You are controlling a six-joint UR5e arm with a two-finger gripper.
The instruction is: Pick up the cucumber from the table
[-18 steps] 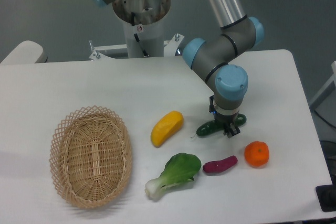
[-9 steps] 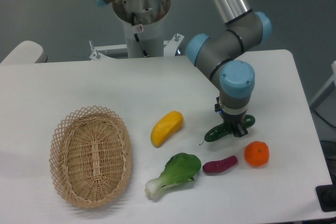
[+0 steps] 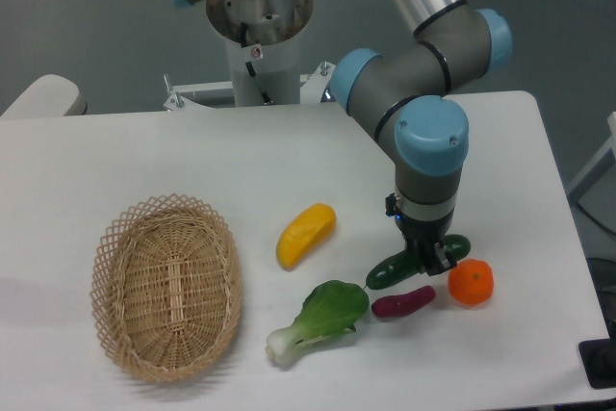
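The cucumber is a long dark green glossy vegetable, tilted with its left end lower. My gripper points down and is shut on it near its right half. The cucumber seems to hang well above the white table, in the picture just above the purple eggplant and left of the orange. The wrist hides the top of the fingers.
A wicker basket stands at the left. A yellow vegetable lies mid-table, and a leafy bok choy lies below it near the front. The arm's base stands at the back behind the table.
The gripper, shut on the cucumber, has moved it right and toward the front, from beside the yellow vegetable to just above the eggplant in the picture; the wrist looks larger, so it has risen.
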